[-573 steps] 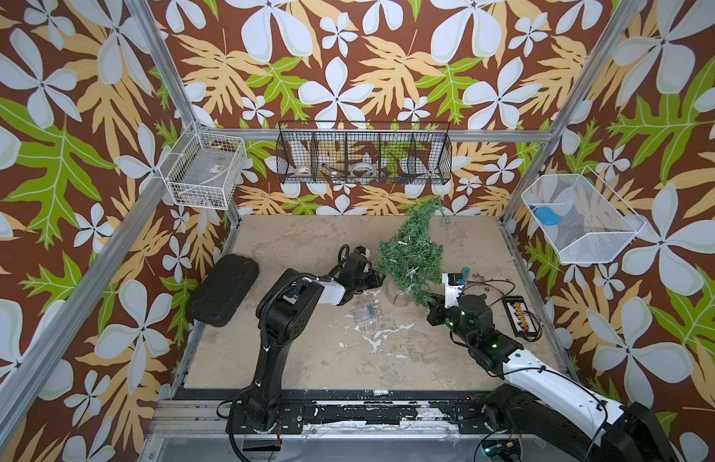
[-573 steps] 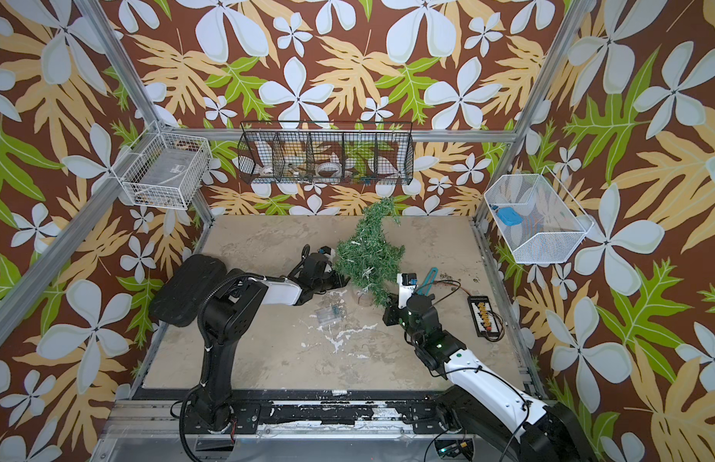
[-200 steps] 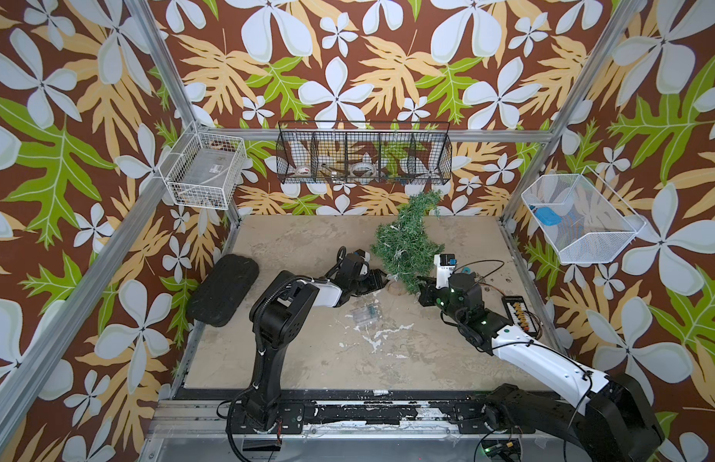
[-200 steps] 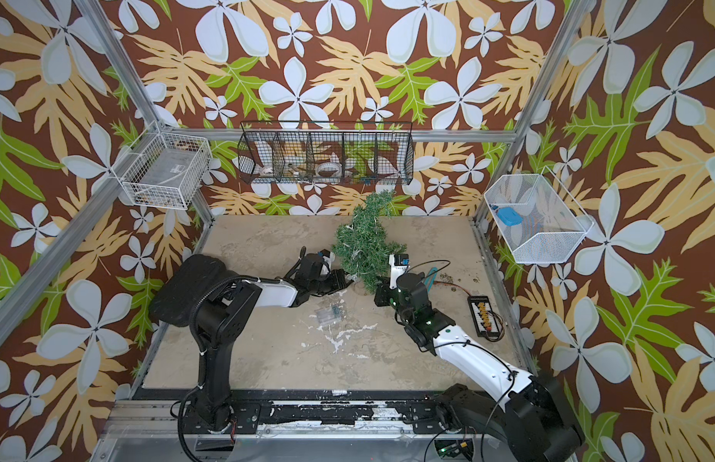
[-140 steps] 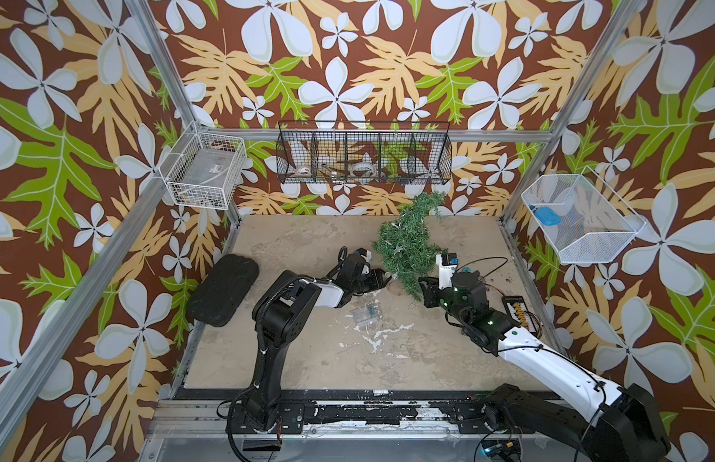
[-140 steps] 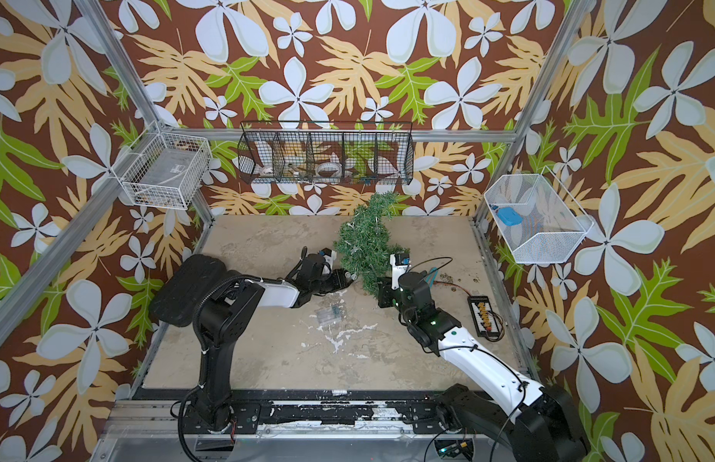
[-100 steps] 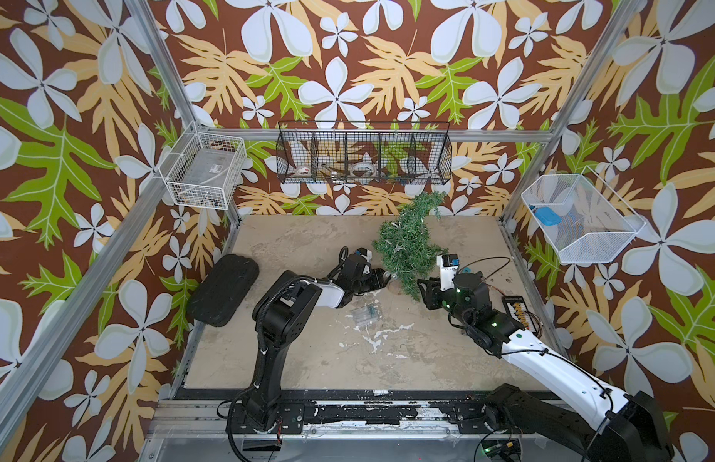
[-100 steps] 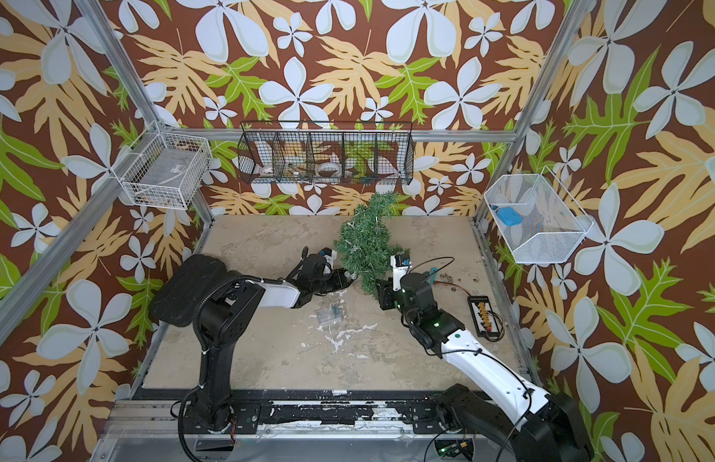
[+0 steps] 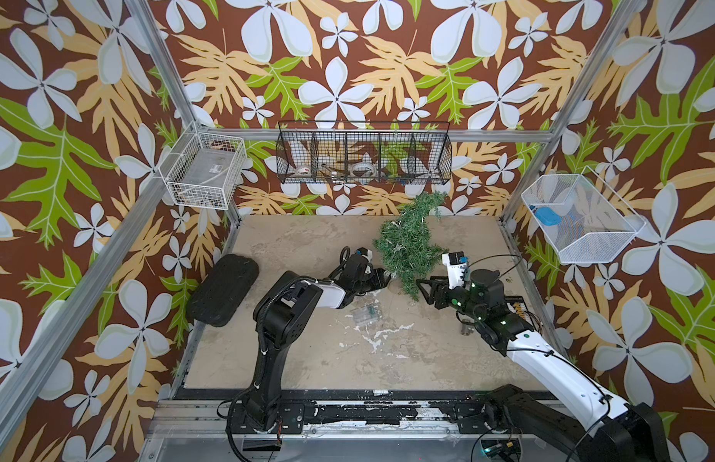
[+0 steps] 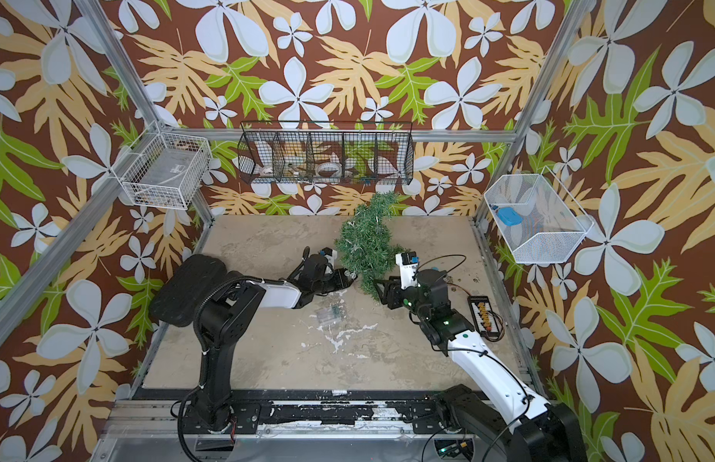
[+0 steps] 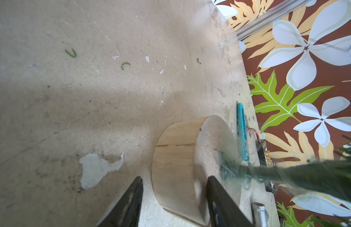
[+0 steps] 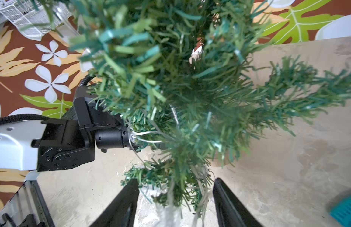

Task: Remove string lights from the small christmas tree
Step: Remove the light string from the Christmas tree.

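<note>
The small christmas tree leans toward the back right wall in both top views. My left gripper is low at its foot, part open around the round wooden base, with one finger on the base's top face. My right gripper is open at the tree's front right, and the lowest branches hang loose between its fingers. The string lights' silvery wire runs through the branches. Their clear battery box lies on the floor in front of the tree.
A grey pipe fitting and a black board with yellow parts lie near the right arm. A black pad lies at the left. Wire baskets hang on the walls. A teal strip lies behind the base.
My right gripper has gone from shut to open and risen a little. The left gripper and the tree have barely moved.
</note>
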Robot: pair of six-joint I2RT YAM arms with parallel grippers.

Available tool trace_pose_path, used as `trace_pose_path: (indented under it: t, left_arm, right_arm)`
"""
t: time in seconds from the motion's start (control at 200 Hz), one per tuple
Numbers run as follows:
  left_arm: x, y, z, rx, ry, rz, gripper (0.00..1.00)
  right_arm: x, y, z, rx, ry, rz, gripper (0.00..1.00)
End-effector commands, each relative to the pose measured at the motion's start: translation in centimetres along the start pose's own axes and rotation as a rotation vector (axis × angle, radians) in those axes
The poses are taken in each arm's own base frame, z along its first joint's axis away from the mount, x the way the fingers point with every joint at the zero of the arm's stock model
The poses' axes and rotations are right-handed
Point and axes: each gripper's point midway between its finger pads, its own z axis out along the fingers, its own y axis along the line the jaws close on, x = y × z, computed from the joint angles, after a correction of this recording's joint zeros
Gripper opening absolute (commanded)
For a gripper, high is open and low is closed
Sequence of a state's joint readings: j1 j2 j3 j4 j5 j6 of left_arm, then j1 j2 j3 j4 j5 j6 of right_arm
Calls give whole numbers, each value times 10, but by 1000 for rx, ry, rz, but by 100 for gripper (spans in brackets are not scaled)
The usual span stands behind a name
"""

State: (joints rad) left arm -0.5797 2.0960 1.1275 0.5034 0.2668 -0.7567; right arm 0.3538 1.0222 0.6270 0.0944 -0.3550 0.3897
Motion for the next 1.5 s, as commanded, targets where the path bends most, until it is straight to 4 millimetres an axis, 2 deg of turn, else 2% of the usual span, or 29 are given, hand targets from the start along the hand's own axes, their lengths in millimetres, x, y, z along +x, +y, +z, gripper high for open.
trace_pose_path:
  t: [0.0,0.15,0.335,0.395,0.45,0.535,0.676,0.781,1.021,1.121,1.286,1.401,1.496]
  left_arm:
    - [25,41,-2,-163,70,-37,53]
    - [25,41,-2,-166,70,-39,53]
    - [25,42,-2,-169,68,-45,52]
    - [24,41,-2,-168,67,-45,52]
    - [25,41,-2,-169,68,-45,52]
    - [26,43,-2,-174,70,-47,51]
    - [26,45,-2,-182,70,-49,51]
    - [28,47,0,-186,78,-51,49]
    - [29,51,0,-204,78,-54,48]
    - [30,53,0,-213,77,-54,48]
    - [32,54,4,-230,80,-42,47]
    - [39,57,9,-247,98,-29,47]
    - [44,62,11,-264,106,-24,46]
  right_arm:
    - [-4,10,2,-60,-13,-7,58]
    - [-3,8,10,-65,-9,12,49]
    - [9,-6,20,-9,34,21,47]
    - [14,-11,20,15,40,26,40]
    - [18,-13,20,21,45,33,28]
    - [16,-11,16,19,37,37,15]
    - [7,-2,5,0,21,31,11]
    - [0,8,-3,-32,17,30,0]
    - [-14,19,-21,-34,15,52,0]
    - [-33,35,-33,-75,-12,58,0]
    - [-78,69,-58,-171,-82,29,0]
    - [-104,112,-78,-313,-130,-43,0]
    - [-123,142,-93,-348,-182,-145,0]
